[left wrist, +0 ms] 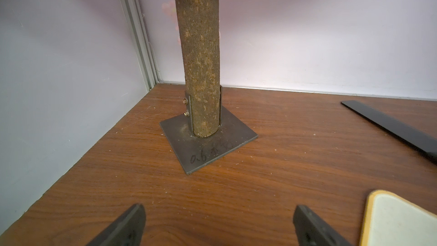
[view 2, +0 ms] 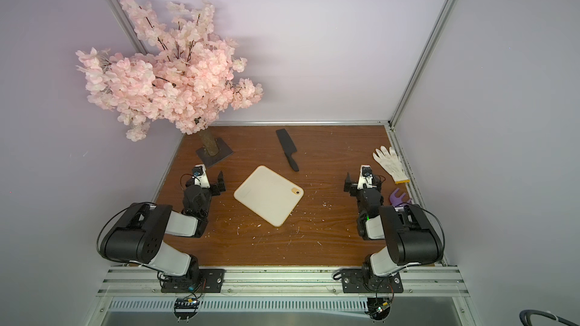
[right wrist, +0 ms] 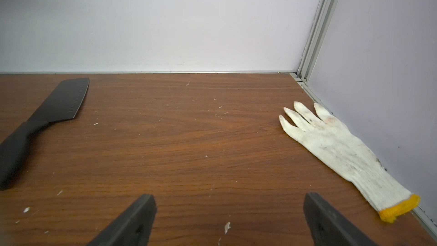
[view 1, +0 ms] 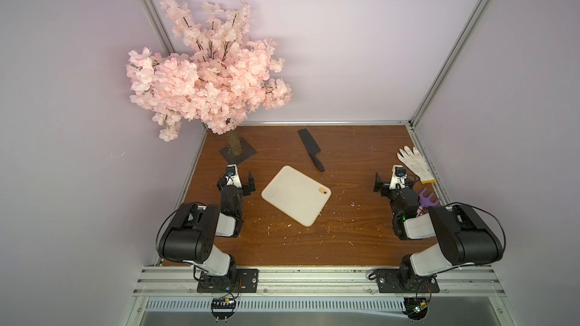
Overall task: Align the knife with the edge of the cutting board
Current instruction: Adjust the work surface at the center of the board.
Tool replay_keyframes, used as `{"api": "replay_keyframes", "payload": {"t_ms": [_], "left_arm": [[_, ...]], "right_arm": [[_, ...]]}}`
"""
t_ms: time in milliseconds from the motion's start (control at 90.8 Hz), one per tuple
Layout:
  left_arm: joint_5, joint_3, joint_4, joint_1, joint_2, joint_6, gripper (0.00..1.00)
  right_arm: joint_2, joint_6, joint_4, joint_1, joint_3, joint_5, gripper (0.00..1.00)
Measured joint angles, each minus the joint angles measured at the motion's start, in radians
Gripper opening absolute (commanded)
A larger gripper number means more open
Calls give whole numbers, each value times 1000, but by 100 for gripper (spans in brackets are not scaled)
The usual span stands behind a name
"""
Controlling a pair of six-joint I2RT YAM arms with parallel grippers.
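My left fingers (left wrist: 128,227) are spread wide and hold nothing. My right fingers (right wrist: 134,221) are spread wide too, with only bare brown wooden surface (view 1: 345,230) between them. That makes two pairs of fingers, one on each arm.

I count one all-black knife (view 1: 309,148) with a wide flat blade and a thin handle. I count one cream-white plastic cutting board (view 1: 295,196) with round corners, a thin orange rim and a hole in one corner. There is also one white knit glove (right wrist: 343,152) with a yellow cuff, one purple fork-shaped toy (view 1: 427,203) and one pink blossom tree (view 1: 204,79) on a dark square metal plate (left wrist: 208,147).

The knife lies flat between my two pairs of fingers but farther back, near the back wall, well apart from both. Its handle points at the board's far edge and stops just short of it. The knife is slanted and does not run along any side of the board. The board lies turned, in the middle, between my arms.

My left fingers face the tree trunk (left wrist: 198,55). My left wrist view shows the trunk and its plate, but only a strip of the blade and one corner of the board. My right wrist view cuts off the end of the handle. My right arm hides part of the purple toy.
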Motion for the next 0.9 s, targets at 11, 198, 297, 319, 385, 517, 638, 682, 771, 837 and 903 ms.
{"api": "replay_keyframes", "payload": {"t_ms": [11,198,297,319,385,517,638,682,771,837,903], "left_arm": [[0,0,0,0,0,0,98],[-48,32,-87,-3,-62,-2,98],[-89,84,-162,-4,-126,-11,98],[-102,97,-180,-5,-137,-16,98],[-145,146,-259,-5,-164,-43,99],[-172,301,-470,-7,-178,-135,99],[-172,489,-714,-44,-173,-208,99],[-164,554,-785,-67,-170,-224,99],[-132,648,-908,-98,-169,-257,99],[-98,694,-994,-113,-169,-284,99],[-71,714,-1066,-115,-171,-305,99]], "right_arm": [[0,0,0,2,0,4,100],[-110,8,-129,20,23,98,100],[-215,53,-281,22,104,163,100],[-235,68,-320,22,127,178,99],[-286,113,-444,22,200,208,100],[-333,203,-668,21,323,223,100],[-365,277,-861,21,387,173,99],[-385,301,-921,21,401,140,100],[-441,341,-1006,21,412,56,100],[-490,373,-1059,22,419,-11,100],[-525,406,-1099,21,433,-76,100]]}}
